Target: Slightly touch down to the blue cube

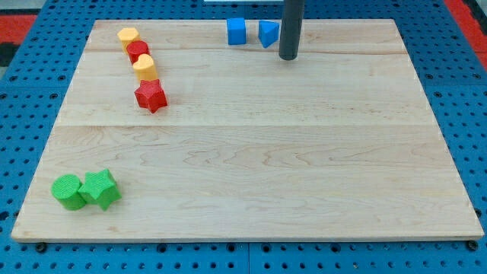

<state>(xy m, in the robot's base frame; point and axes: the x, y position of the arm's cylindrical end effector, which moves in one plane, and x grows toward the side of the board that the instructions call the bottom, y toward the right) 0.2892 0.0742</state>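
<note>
My tip [288, 57] rests near the top of the wooden counter [251, 167], just to the view's right of the blue wedge-shaped block [267, 33] and apart from it. I carry no claw, only this dark rod, so there is nothing to open or close. The blue cube [237, 31] sits at the counter's top edge, just left of the wedge, which lies between it and my tip. Toward the upper left, a yellow block [128, 36], a red block [138, 52], a second yellow block [144, 68] and a red star [151, 97] run in a touching diagonal line. At the lower left, a green cylinder [68, 191] touches a green star-like block [101, 189].
</note>
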